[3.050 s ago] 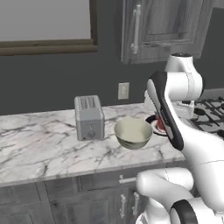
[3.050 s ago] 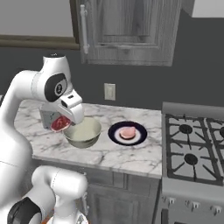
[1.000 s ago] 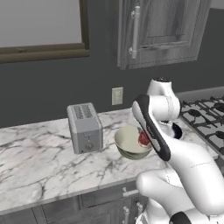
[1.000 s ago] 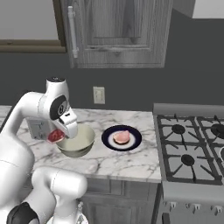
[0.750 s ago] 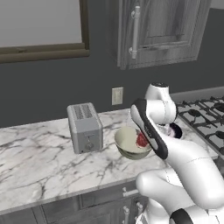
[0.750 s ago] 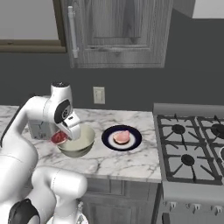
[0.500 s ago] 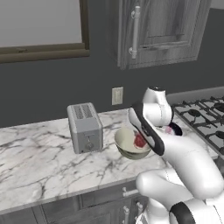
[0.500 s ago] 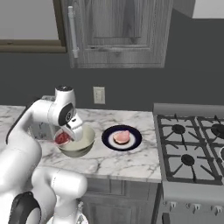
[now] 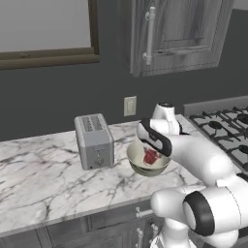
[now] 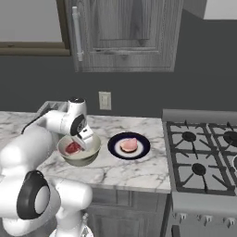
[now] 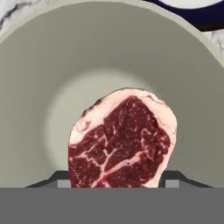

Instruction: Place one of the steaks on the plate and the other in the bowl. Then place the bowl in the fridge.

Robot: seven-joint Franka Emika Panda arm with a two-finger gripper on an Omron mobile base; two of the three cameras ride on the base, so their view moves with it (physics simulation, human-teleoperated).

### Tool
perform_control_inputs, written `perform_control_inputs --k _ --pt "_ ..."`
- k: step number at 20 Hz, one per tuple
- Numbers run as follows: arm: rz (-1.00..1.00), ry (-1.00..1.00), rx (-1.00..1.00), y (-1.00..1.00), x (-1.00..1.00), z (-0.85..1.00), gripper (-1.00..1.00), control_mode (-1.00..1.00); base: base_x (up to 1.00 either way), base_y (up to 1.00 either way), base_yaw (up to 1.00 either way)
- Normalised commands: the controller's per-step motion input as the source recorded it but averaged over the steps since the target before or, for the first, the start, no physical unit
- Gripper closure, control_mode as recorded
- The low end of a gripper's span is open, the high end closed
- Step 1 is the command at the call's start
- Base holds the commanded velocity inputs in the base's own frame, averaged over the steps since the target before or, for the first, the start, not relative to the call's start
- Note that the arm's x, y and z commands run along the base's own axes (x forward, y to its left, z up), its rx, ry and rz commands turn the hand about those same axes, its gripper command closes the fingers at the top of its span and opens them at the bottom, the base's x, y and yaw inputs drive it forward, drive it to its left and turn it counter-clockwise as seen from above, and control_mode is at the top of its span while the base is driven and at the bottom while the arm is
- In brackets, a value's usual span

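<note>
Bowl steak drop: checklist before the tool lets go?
1. Pale steak on the plate: ok.
2. Red marbled steak over the bowl, inside its rim: ok.
3. Tool on the red steak: ok, its fingertips flank the steak's lower edge in the hand view, so it reads as held.
4. Steak resting on the bowl floor: not yet; there is still a gap beneath it.
5. Bowl upright on the counter, beside the toaster with a gap: ok.
6. Bowl clear of the plate: ok, apart in the right base view.

Red steak (image 9: 151,157) inside bowl (image 9: 137,163)
</note>
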Motion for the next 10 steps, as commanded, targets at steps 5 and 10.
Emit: perform_control_inputs --k 5,10 --pt "0.0 0.03 0.01 0.0 0.28 -0.39 1.0 -1.0 0.0 0.0 0.0" --pt "0.0 0.0 0.0 0.0 0.23 -0.35 1.0 -1.0 0.0 0.0 0.0"
